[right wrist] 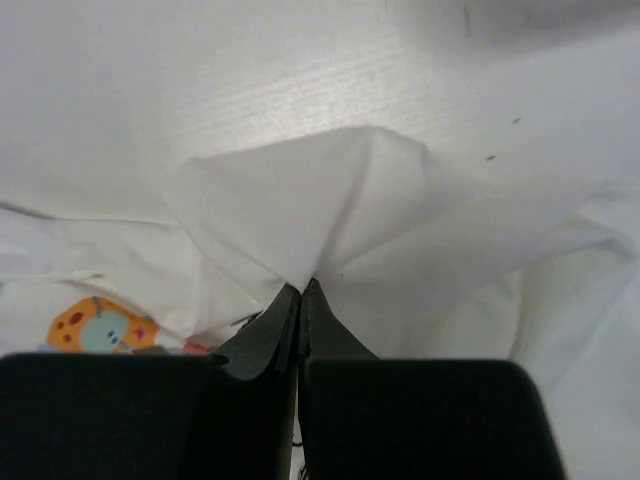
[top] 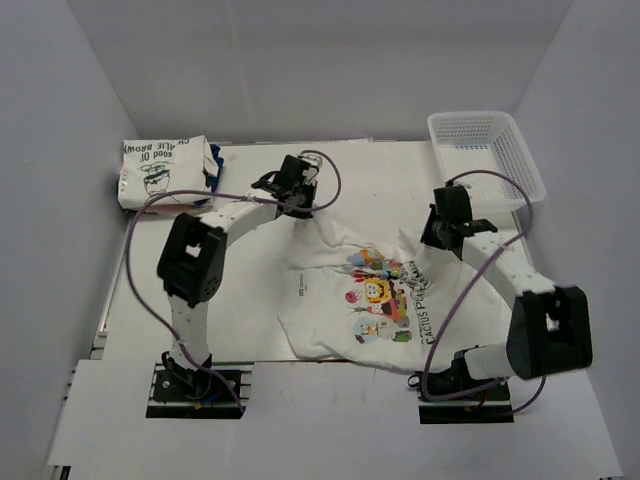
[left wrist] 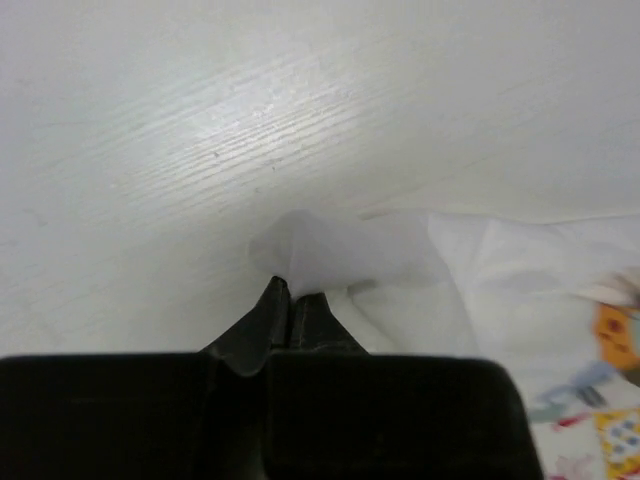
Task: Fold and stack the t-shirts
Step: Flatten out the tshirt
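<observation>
at far corners of the cartoon t-shirt [top: 375,300], left and right jaws pinch cloth, its edges hidden.

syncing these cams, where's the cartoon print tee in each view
top external: cartoon tee spread out, just right of centre
left wrist: cartoon tee centre to right edge, pinched by left gripper
right wrist: cartoon tee fills the middle, peaked in right gripper
shared landmark: colourful print, central on top, right edge left wrist, lower left right wrist
</observation>
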